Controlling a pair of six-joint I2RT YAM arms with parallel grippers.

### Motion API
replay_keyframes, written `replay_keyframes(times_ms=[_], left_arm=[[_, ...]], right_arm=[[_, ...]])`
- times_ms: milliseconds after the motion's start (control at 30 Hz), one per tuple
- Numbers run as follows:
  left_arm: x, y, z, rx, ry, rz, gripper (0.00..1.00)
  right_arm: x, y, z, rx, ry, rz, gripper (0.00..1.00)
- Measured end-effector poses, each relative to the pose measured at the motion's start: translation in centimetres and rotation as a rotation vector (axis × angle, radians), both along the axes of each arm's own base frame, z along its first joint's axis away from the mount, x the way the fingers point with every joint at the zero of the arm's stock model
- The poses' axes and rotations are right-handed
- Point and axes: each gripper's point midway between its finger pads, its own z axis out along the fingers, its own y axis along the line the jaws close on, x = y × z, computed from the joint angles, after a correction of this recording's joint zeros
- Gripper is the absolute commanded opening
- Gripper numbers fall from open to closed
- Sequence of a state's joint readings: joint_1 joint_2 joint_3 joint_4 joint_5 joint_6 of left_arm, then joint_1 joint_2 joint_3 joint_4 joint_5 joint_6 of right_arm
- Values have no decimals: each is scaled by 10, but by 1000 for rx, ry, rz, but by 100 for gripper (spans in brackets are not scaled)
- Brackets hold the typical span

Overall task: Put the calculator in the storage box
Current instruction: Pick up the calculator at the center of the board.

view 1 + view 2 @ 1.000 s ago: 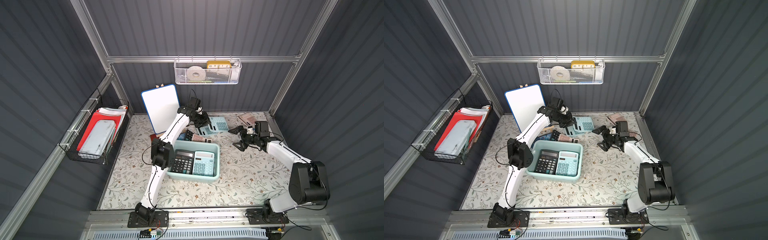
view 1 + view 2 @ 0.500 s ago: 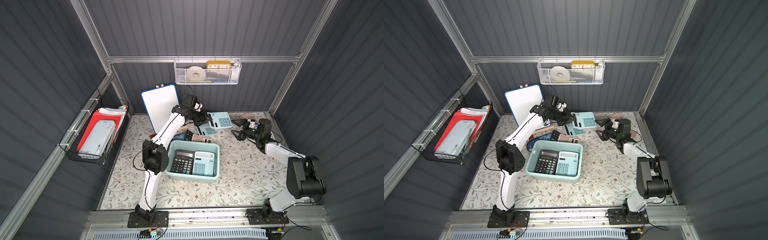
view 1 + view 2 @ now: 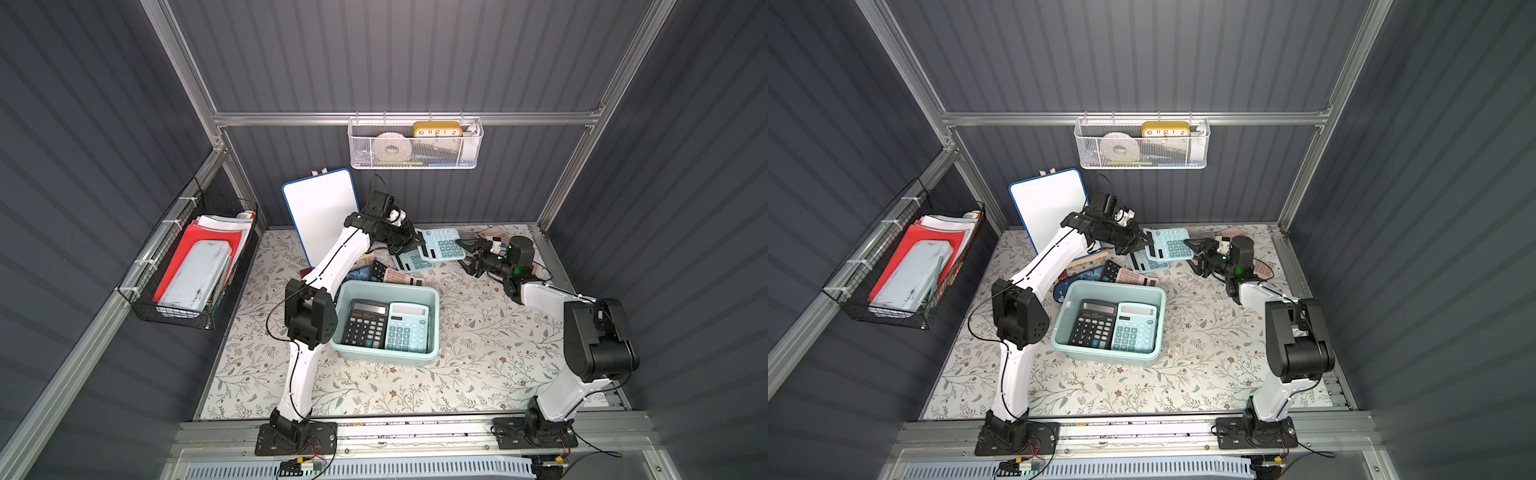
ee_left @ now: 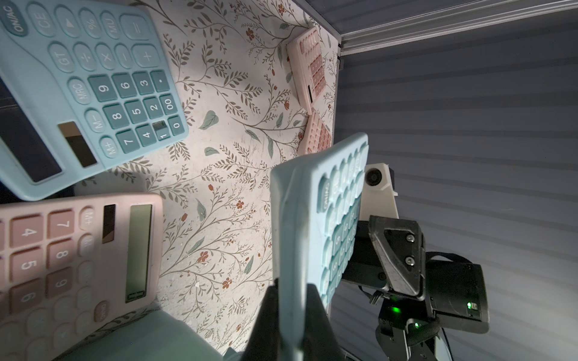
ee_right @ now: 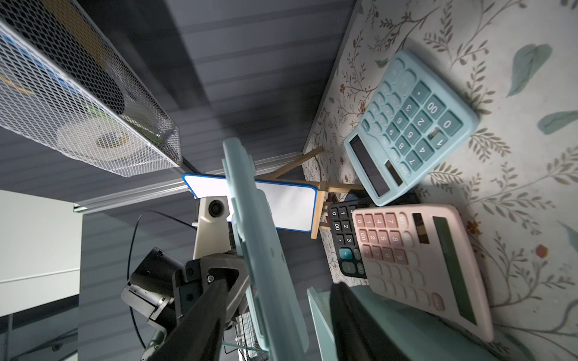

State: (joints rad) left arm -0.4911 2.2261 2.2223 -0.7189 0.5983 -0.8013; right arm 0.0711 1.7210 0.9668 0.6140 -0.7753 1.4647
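Floral bench (image 3: 490,345) in both top views carries the storage box (image 3: 384,358), two calculators (image 3: 365,323) already inside, the calculator (image 3: 444,245) aloft behind it; the left wrist view shows the left tool (image 4: 292,300) clamped on its edge, the right wrist view the right tool (image 5: 281,284) parted astride it, so the drop-in seems left.

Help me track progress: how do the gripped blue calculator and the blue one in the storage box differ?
The held blue calculator is clamped in the left gripper, raised; the boxed blue calculator lies loose in the storage box. The held one's display end is at the gripper; the boxed one's, toward the back wall. Both: pale blue, teal keys.
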Motion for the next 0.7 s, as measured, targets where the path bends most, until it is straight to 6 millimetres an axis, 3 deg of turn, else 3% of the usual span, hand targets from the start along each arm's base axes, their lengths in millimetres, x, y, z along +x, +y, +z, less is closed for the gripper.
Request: replay_keyframes(times_ms=[67, 200, 300, 367, 433, 500, 600, 700], left_arm=[[-1, -1, 1, -6, 3, -7, 0], [-3, -2, 3, -16, 11, -14, 0], [-3, 1, 4, -23, 33, -4, 0], [-3, 3, 5, -31, 52, 2, 2], [-3, 3, 5, -34, 57, 2, 8], [-3, 3, 6, -33, 61, 3, 19], [-3, 4, 6, -27, 50, -1, 57], [-2, 6, 11, -13, 25, 0, 73]], right_arm=[[0, 1, 0, -1, -2, 5, 37], [1, 2, 3, -2, -12, 11, 29], [1, 3, 7, -9, -45, 17, 17], [1, 4, 10, -14, -65, 22, 3], [1, 5, 11, -15, -70, 24, 0], [1, 5, 11, -16, -72, 25, 0], [2, 4, 11, -13, -63, 20, 0], [1, 3, 3, -23, -25, 17, 0]])
